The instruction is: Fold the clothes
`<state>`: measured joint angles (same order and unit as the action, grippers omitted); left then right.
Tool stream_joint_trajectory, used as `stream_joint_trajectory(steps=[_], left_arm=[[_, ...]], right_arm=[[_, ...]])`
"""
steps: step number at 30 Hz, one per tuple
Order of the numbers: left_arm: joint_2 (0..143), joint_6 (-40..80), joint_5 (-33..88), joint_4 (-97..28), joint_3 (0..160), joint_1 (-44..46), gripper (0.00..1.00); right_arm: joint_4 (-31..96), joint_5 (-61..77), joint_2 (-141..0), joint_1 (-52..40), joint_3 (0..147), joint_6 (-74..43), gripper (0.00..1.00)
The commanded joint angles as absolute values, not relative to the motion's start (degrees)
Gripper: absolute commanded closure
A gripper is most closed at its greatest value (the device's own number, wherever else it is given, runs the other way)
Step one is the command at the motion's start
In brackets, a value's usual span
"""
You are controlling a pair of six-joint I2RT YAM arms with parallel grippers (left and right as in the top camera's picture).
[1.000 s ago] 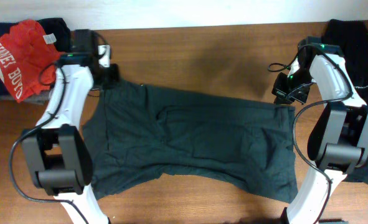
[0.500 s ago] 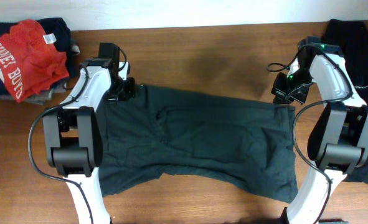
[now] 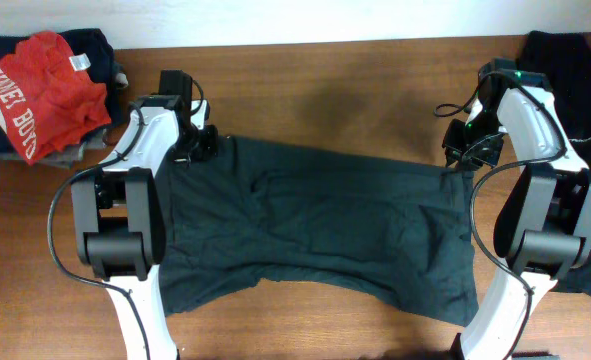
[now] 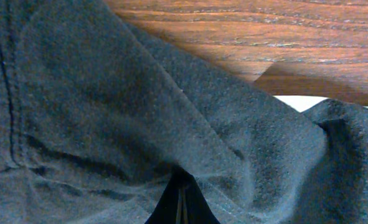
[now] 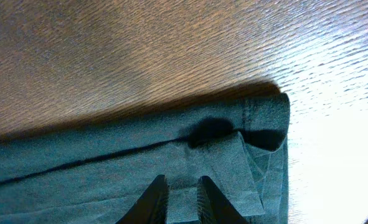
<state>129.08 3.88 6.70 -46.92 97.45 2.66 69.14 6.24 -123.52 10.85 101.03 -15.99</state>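
Observation:
A dark grey-green T-shirt lies spread flat across the wooden table. My left gripper sits at its far left corner. In the left wrist view the fingers are pressed together, and the shirt cloth bunches around their tip. My right gripper is at the shirt's far right corner. Its jaws stand a little apart over a small folded flap of the hem, with cloth showing in the gap.
A red garment with white lettering lies on darker clothes at the far left. A black garment hangs at the right edge behind the right arm. Bare wood runs along the table's far side.
The left arm swung right to the shirt's far left corner, and the shirt's left edge straightened. The right jaws have parted slightly at the right corner.

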Motion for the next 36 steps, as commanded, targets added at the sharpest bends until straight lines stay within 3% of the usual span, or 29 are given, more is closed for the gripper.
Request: stream_joint_trajectory(steps=[1, 5, 22, 26, 32, 36], left_arm=[[133.82, 2.96, 4.47, -46.37, 96.73, -0.03, 0.99], [133.82, 2.96, 4.54, -46.04, 96.73, -3.01, 0.99], [133.84, 2.96, 4.67, -44.38, 96.73, -6.94, 0.99], [133.84, 2.94, 4.69, -44.4, 96.73, -7.03, 0.99], [133.84, 2.94, 4.69, -44.4, 96.73, -7.03, 0.99], [133.84, 2.96, 4.69, -44.42, 96.73, -7.03, 0.99]], right_arm=[[69.04, 4.05, -125.14, 11.33, 100.55, -15.05, 0.8], [69.65, 4.43, -126.98, 11.29, 100.27, -13.3, 0.88], [69.21, 4.43, -129.01, 11.29, 100.16, -13.32, 0.88], [68.99, 4.75, -128.99, 11.27, 100.18, -13.37, 0.96], [68.97, 16.12, -126.76, 11.22, 100.57, -10.35, 0.96], [68.9, 16.71, -123.74, 10.57, 100.6, -9.63, 0.96]])
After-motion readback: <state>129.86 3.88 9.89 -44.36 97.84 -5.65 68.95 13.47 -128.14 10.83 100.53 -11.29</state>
